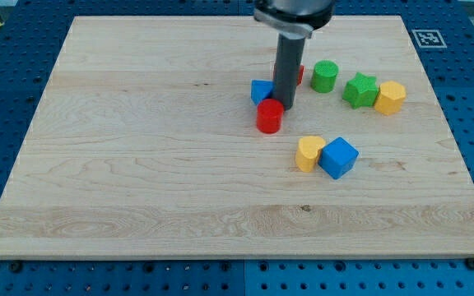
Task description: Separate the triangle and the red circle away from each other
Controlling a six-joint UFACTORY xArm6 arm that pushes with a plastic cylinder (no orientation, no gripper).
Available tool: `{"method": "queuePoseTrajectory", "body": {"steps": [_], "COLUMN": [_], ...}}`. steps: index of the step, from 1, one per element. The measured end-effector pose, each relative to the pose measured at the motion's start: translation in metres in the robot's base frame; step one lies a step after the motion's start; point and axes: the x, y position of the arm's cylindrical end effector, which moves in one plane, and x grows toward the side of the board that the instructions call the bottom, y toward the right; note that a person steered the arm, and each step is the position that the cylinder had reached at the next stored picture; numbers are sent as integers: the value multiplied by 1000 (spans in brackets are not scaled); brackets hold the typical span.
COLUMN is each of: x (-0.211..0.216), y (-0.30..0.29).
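The red circle block (270,116) lies near the board's middle, a little toward the view's top. The blue triangle block (260,90) lies just above it and to the left, touching or almost touching it, and is partly hidden by the rod. My tip (285,107) stands at the red circle's upper right edge, just right of the blue triangle.
Another red block (299,75) peeks out behind the rod. A green cylinder (325,76), a green star (360,90) and a yellow hexagon (391,97) lie to the right. A yellow heart (308,153) touches a blue cube (338,157) below. The wooden board (138,164) ends at blue perforated table.
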Motion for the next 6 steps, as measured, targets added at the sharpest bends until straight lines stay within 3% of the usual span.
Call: {"method": "queuePoseTrajectory", "body": {"steps": [1, 3, 6], "x": [12, -12, 55], "y": [0, -18, -19]}}
